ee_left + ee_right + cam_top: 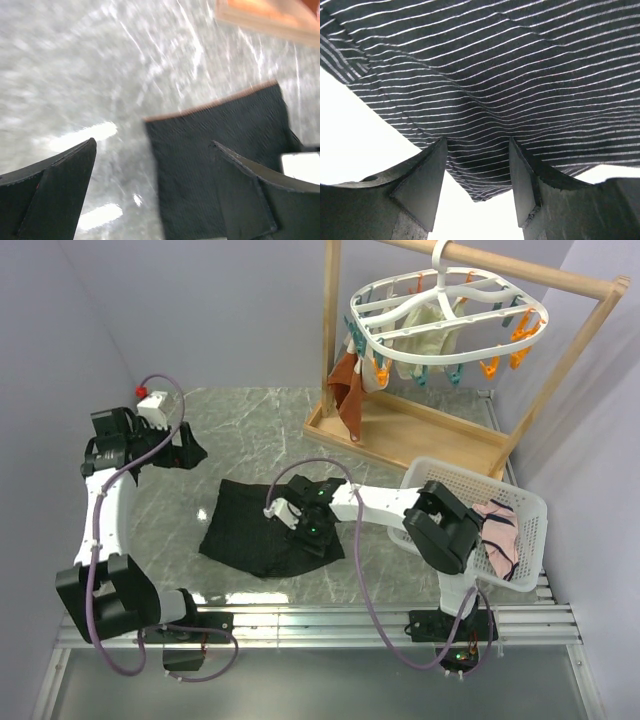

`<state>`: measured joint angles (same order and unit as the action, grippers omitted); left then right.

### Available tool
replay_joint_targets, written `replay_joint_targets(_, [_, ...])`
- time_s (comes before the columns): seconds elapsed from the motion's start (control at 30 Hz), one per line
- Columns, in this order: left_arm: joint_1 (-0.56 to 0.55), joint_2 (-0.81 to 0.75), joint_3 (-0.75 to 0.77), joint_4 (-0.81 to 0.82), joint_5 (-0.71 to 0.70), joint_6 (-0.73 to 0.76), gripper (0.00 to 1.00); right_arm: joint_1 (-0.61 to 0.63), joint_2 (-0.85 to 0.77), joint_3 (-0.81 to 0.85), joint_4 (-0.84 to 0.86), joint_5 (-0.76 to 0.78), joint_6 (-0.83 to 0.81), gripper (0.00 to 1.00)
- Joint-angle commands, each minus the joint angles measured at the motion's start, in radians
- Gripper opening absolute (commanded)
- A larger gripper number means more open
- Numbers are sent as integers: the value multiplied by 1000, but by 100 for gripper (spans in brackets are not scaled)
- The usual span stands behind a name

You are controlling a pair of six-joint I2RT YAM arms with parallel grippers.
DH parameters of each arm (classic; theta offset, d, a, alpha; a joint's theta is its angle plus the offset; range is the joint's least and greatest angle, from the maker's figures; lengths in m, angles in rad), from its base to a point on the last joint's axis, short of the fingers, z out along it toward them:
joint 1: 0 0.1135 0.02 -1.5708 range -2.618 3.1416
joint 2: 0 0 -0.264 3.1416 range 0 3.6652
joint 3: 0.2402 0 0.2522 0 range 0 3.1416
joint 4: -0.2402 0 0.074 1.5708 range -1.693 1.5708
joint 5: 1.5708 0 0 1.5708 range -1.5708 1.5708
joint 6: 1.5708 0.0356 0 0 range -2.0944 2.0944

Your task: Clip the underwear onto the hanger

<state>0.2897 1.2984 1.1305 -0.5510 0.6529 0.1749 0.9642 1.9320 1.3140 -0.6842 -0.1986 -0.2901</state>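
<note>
Top view: the underwear (pixel 250 530) lies on the counter (pixel 250 430) with the right fingers (pixel 298 520) at its right edge. The hanger (pixel 450 310) hangs well apart on the wooden frame (pixel 335 330), behind the basket (pixel 530 505).
Left wrist: the left fingers (pixel 55 185) are spread above the counter.
Right wrist: the right fingers are parted, with the striped hem between them.

The top external camera sits high above and behind the arm bases, facing down and forward over the whole desk (pixel 250 430) from far off; the left wrist camera looks slantwise down past the left gripper (pixel 152 142) from some way above the desk, its picture blurred; the right wrist camera looks past the right gripper (pixel 477 140) from very close, the underwear (pixel 495 65) filling most of its view. All three share the underwear; the top and left wrist views also share the wooden tray (pixel 265 17).
</note>
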Motion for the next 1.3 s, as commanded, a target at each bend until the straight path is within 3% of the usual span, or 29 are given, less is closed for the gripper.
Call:
replay_joint_targets(0.0, [20, -91, 41, 135, -48, -64, 99, -8, -60, -73, -68, 80, -26, 60])
replay_joint_targets(0.13, [19, -159, 17, 290, -44, -61, 97, -13, -224, -50, -31, 119, -24, 68])
replay_joint_targets(0.27, [19, -146, 106, 223, 48, -20, 99, -53, -384, -41, 46, 148, -23, 71])
replay_joint_targets(0.33, [13, -145, 117, 241, 143, -57, 99, -128, -467, -47, 103, 81, 17, 73])
replay_joint_targets(0.47, [-123, -206, 57, 353, 113, -126, 99, -249, -692, -70, 166, -1, 81, 75])
replay_joint_targets(0.6, [-282, -277, -151, 752, 79, -308, 99, -271, -853, -71, 215, 27, 149, 77])
replay_joint_targets(0.67, [-427, -268, -193, 845, -8, -350, 96, -297, -936, -65, 232, 37, 190, 77])
replay_joint_targets(0.77, [-579, -225, -215, 976, -74, -350, 92, -311, -1013, -46, 252, 85, 216, 78])
replay_joint_targets(0.93, [-734, -45, -155, 1213, -90, -337, 90, -340, -1067, 1, 268, 192, 269, 81])
replay_joint_targets(1.27, [-928, 284, 118, 1361, -288, -305, 84, -450, -1122, -41, 368, 295, 447, 85])
